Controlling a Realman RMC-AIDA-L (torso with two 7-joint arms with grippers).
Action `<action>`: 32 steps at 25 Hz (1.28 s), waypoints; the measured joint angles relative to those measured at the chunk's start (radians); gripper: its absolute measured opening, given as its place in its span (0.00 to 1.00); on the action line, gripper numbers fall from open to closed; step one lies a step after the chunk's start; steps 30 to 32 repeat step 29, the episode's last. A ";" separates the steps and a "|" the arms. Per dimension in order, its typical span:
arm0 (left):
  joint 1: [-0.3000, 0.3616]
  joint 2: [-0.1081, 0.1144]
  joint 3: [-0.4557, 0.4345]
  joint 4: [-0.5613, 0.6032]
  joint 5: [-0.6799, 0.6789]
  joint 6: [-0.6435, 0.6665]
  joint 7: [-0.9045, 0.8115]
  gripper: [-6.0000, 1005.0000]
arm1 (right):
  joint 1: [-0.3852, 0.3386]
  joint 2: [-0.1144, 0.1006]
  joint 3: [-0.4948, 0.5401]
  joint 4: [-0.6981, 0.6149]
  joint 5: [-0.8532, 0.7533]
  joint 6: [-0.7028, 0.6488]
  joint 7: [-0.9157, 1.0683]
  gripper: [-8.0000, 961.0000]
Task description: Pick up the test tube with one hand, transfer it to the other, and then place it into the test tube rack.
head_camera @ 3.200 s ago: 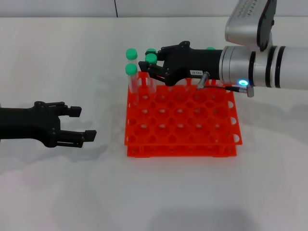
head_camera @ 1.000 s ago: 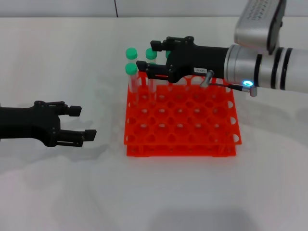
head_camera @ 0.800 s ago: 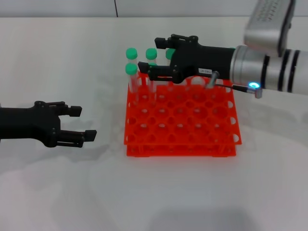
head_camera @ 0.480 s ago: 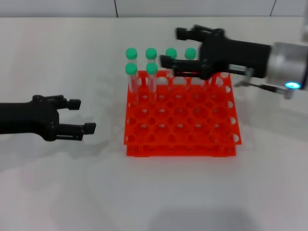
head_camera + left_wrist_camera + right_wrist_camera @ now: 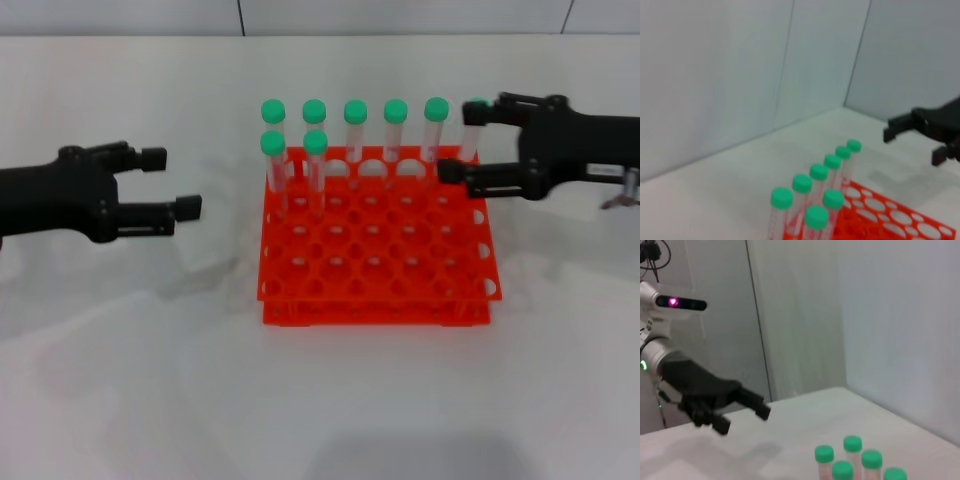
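Two tubes (image 5: 272, 146) stand in the rack's (image 5: 375, 265) second row, six more in its far row. Left of the rack, the left tool (image 5: 172, 183) hangs wide and empty. At the rack's far right corner, the right tool (image 5: 459, 141) is wide too, empty.

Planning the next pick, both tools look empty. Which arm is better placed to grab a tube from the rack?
Right, probably. The right tool, open, sits at the orange rack's back right corner, right by the end green-capped tube. The left tool, also open, is off the rack's left side, apart from it.
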 joint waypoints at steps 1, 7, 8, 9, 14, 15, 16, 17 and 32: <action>0.000 -0.002 -0.007 0.000 -0.006 0.001 0.000 0.88 | 0.000 -0.001 0.021 0.000 -0.018 -0.020 0.003 0.89; 0.004 -0.006 -0.012 0.000 -0.032 0.003 -0.002 0.88 | -0.014 -0.010 0.069 -0.008 -0.043 -0.057 0.006 0.90; 0.005 -0.007 -0.012 0.000 -0.033 0.003 -0.003 0.88 | -0.015 -0.011 0.069 -0.009 -0.043 -0.057 0.006 0.90; 0.006 -0.008 -0.012 0.000 -0.033 0.004 -0.004 0.88 | -0.016 -0.011 0.069 -0.009 -0.044 -0.057 0.007 0.90; 0.003 -0.011 -0.012 0.000 -0.039 0.018 -0.004 0.88 | -0.016 -0.007 0.069 -0.009 -0.081 -0.056 0.021 0.90; 0.002 -0.011 -0.012 0.000 -0.041 0.021 -0.003 0.88 | -0.013 -0.004 0.070 -0.010 -0.105 -0.051 0.031 0.89; 0.002 -0.011 -0.012 0.000 -0.044 0.024 -0.002 0.88 | -0.011 -0.001 0.071 -0.010 -0.119 -0.049 0.037 0.89; 0.001 -0.011 -0.012 0.000 -0.045 0.028 0.000 0.88 | -0.008 0.001 0.071 -0.010 -0.135 -0.047 0.043 0.89; -0.010 -0.003 -0.012 0.000 -0.047 0.055 0.001 0.88 | -0.007 0.015 0.071 -0.021 -0.150 -0.052 0.051 0.88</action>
